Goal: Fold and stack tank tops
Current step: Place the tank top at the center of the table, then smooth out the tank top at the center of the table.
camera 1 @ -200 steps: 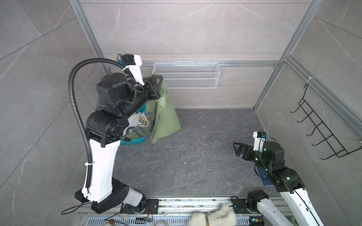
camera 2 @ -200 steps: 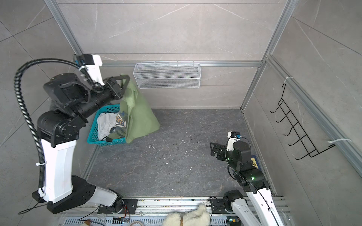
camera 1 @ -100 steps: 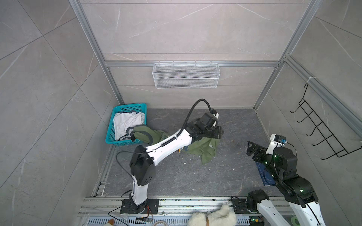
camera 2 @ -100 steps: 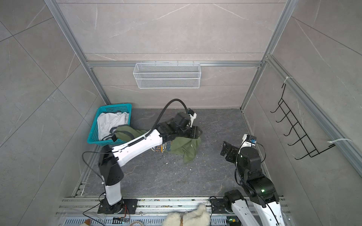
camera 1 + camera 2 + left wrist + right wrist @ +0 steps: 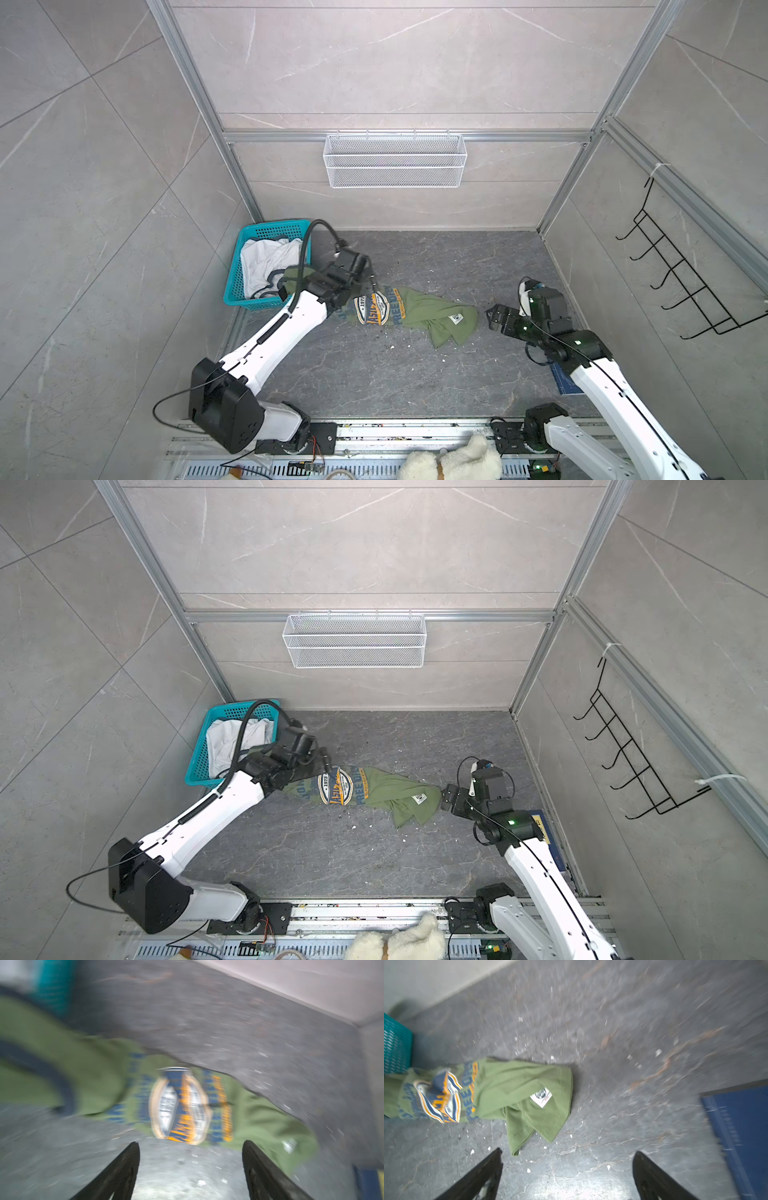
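Olive tank top (image 5: 411, 311): lying bunched mid-bench (image 5: 415, 374), print facing up.
Long axis: running left to right; strap end lying left by the teal basket (image 5: 253, 302), hem with its white label pointing right.
White tank top (image 5: 266, 262): sitting in the basket.
Left fingers (image 5: 124, 1167): standing apart, holding nothing, hovering near the top's left half.
Right fingers (image 5: 485, 1172): standing apart, empty, near the hem end.
Step, as I judge: spreading the olive top flat before folding.
Doing it well: pinching a strap and a hem corner, single layers only, then drawing them apart along that axis, keeping low.
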Available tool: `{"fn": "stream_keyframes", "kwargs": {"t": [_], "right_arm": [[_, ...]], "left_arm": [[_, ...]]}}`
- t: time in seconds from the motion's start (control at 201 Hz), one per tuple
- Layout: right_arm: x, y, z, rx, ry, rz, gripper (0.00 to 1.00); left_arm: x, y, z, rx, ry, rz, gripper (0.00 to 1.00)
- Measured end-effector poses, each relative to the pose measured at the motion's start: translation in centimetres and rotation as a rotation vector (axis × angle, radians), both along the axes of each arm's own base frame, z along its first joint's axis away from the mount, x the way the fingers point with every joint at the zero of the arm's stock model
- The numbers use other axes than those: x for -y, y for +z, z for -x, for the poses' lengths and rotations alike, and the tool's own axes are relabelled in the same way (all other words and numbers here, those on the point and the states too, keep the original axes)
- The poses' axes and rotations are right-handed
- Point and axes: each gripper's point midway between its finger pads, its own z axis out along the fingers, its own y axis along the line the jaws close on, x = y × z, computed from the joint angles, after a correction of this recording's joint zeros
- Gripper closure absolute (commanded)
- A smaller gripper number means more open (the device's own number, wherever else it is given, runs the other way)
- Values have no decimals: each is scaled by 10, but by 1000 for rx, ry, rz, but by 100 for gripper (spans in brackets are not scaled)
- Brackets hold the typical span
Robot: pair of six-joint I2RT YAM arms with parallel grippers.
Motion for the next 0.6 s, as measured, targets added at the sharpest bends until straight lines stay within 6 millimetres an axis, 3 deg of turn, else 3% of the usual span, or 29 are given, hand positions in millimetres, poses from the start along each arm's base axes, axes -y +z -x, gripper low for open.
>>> {"fn": "stream_keyframes", "kwargs": {"t": [0.06, 0.139, 0.488, 0.597], "right_arm": [[-5, -16, -5, -42, 7, -18, 3], [-11, -32, -12, -80, 10, -33, 4], [-22, -76, -33, -161, -2, -70, 6], [-25, -85, -39, -173, 1, -77, 8]], "left_arm": [[-19, -20, 2, -44, 44, -23, 19], [-30, -40, 4, -92, 60, -49, 19], [-27, -94, -22, -201, 24, -111, 24], [-25, -109, -30, -230, 17, -127, 34]]}}
